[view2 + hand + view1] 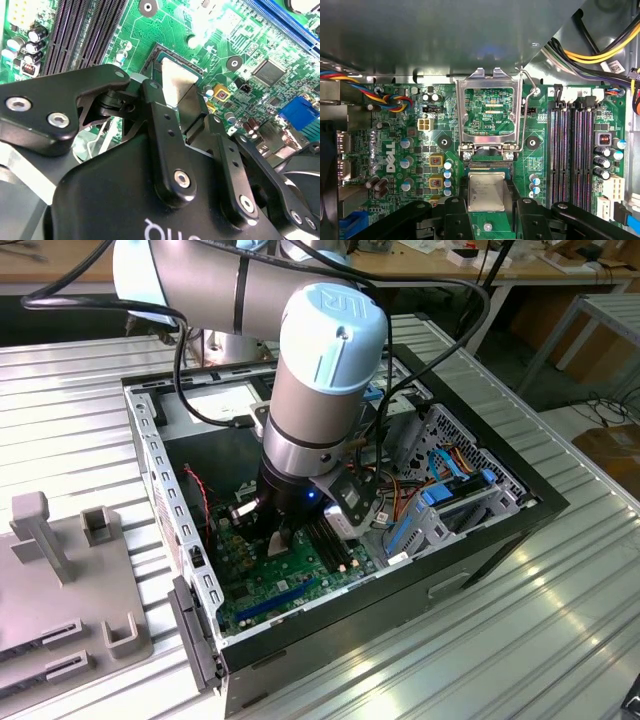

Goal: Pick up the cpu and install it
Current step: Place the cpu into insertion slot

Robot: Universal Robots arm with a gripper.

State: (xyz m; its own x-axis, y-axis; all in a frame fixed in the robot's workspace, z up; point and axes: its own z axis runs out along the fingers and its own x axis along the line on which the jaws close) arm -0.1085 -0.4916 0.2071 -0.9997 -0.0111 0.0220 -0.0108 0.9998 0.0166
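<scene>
While the gripper [487, 199] reached into the computer case [152, 465], its fingers [511, 197] pinched the cpu [486, 190] by two opposite edges, at the socket beside the opened metal frame [487, 112]. Light, stiff and thin, it probably tolerated only edge contact.

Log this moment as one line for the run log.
phase: install | gripper: shut on cpu | cpu: at socket | retention frame: flipped open

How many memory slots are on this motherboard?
4 memory slots, long and black, side by side in two pairs, beside the open socket frame and the cpu. None looks hidden.
</scene>
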